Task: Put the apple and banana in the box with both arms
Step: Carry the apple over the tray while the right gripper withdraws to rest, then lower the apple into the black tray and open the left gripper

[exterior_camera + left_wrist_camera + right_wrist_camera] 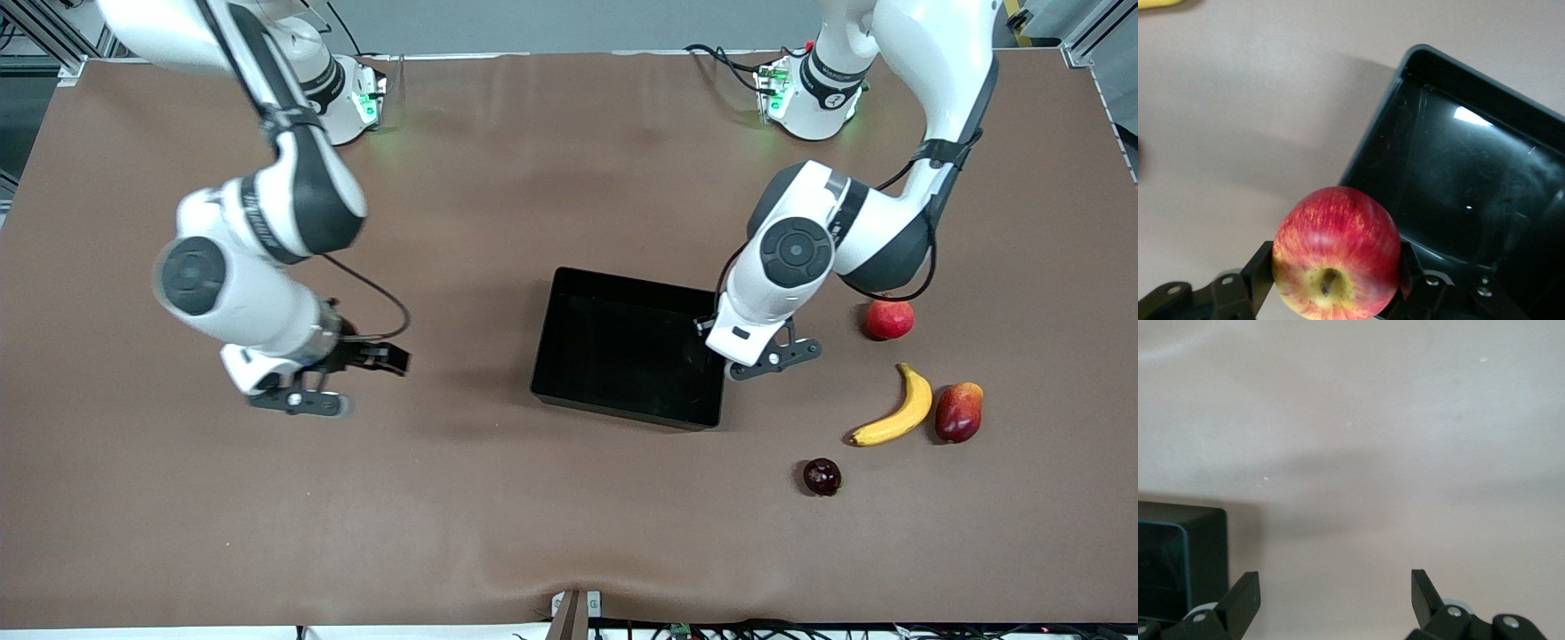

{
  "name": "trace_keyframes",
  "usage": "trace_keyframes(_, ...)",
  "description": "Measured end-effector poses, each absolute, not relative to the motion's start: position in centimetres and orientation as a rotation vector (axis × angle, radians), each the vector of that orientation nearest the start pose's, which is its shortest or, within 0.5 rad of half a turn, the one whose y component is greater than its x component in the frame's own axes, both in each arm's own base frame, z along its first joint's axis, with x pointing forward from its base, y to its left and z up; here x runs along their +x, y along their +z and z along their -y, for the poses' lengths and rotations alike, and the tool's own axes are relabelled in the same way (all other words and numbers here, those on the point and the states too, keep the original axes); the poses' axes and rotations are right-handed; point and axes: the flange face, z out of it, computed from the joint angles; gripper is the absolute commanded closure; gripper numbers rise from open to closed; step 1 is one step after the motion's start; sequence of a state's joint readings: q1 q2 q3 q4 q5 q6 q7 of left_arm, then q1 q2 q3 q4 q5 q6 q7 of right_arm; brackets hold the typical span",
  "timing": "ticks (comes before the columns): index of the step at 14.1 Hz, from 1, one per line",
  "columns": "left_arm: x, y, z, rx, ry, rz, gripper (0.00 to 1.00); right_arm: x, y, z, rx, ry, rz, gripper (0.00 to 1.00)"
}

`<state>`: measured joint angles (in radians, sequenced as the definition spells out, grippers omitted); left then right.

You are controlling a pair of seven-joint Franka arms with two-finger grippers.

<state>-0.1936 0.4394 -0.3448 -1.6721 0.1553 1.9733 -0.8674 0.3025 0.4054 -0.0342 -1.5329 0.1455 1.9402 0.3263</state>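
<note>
One fruit in hand, one to go.
Left gripper (1331,293) clasps the apple (1336,252) over the box (569,356) edge, release next; banana (896,409) lies nearer the camera; right gripper (1335,593) moves, fingers spread.

no readable text, though the arm bases are perhaps marked.

The light is bright and even, coming from above. Soft gray shadows lie on the brown table (498,533) under both arms. The shiny black box (1485,200) shows a white glare spot and pale streaks. The apple (1336,252) looks sharp up close, but the yellow banana (1158,3) is fuzzy.
</note>
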Motion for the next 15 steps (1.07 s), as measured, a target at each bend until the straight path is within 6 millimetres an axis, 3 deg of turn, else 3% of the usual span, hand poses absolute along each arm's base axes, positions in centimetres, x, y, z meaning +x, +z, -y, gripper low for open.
trace_keyframes(5,56.6,33.6,33.6,-3.026,0.162,0.484,1.00,65.0,45.9,-10.1,-3.018,0.084,-0.066,0.00)
trace_keyframes(10,57.0,33.4,35.7,-3.031,0.150,0.555,1.00,62.9,51.3,-1.1,-3.007,0.090,0.000,0.00)
trace_keyframes(13,56.9,32.7,36.8,-3.034,0.160,0.553,1.00,60.6,55.8,2.3,-3.035,0.041,0.016,0.00)
trace_keyframes(15,57.0,31.7,37.1,-3.033,0.175,0.550,1.00,58.8,58.4,3.3,-3.065,0.032,0.013,0.00)
